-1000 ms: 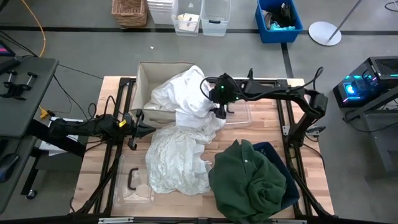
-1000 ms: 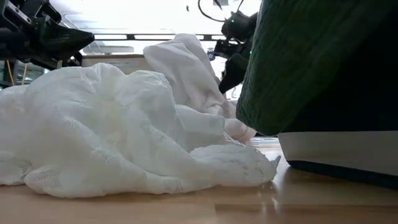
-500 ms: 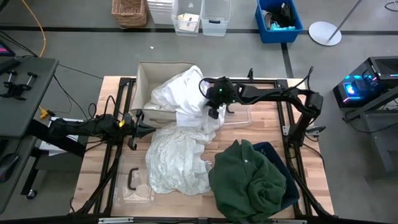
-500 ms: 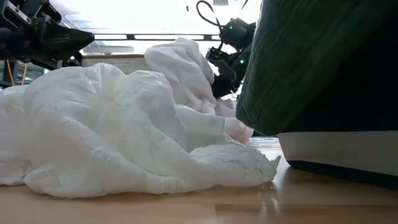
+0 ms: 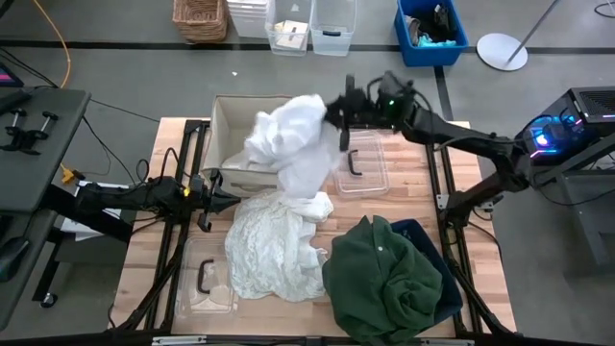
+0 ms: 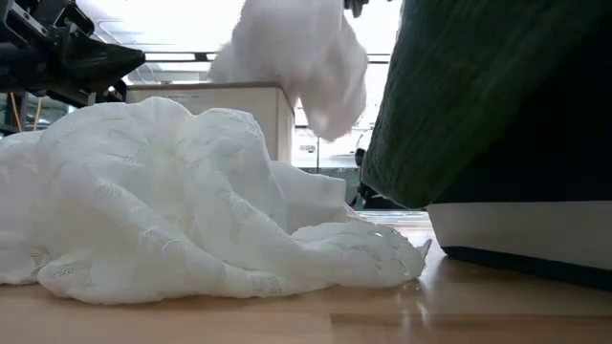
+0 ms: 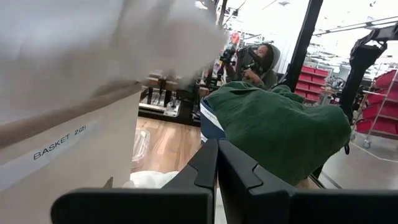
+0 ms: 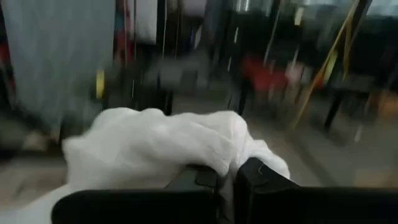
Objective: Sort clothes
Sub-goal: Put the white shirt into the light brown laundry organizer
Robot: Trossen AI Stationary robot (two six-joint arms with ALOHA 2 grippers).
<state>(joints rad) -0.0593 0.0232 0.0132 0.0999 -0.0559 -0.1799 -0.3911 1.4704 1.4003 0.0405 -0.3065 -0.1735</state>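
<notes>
My right gripper (image 5: pixel 342 111) is shut on a white thin garment (image 5: pixel 291 144), raised above the beige basket (image 5: pixel 229 120) at the table's far left. A second white garment (image 5: pixel 274 248), lacy, lies spread on the table's middle. A dark green buttoned shirt (image 5: pixel 382 281) lies heaped on a navy bin (image 5: pixel 434 252) at the near right. At the table's left edge my left gripper (image 5: pixel 227 199) waits, shut, its fingers (image 7: pixel 217 163) empty. My right gripper pinches a bunched fold at the white garment's top (image 8: pixel 219 144) between its two fingers; several layers seem gathered there. The garment hangs slack below the gripper, and its lower end (image 6: pixel 327 122) swings clear of the table. Whether its left part (image 6: pixel 222 67) still rests in the basket, I cannot tell.
One clear plastic lid with a handle (image 5: pixel 365 165) lies at the far right of the table, another (image 5: pixel 206 281) at the near left. A person (image 7: pixel 261 61) stands beyond the table. Bins and a wicker basket (image 5: pixel 200 19) stand on the floor behind.
My right gripper has shut on the white garment, then risen and gone toward the table's far edge. The garment has been pulled up off the basket and the lacy garment, and its lower end now hangs in the air.
</notes>
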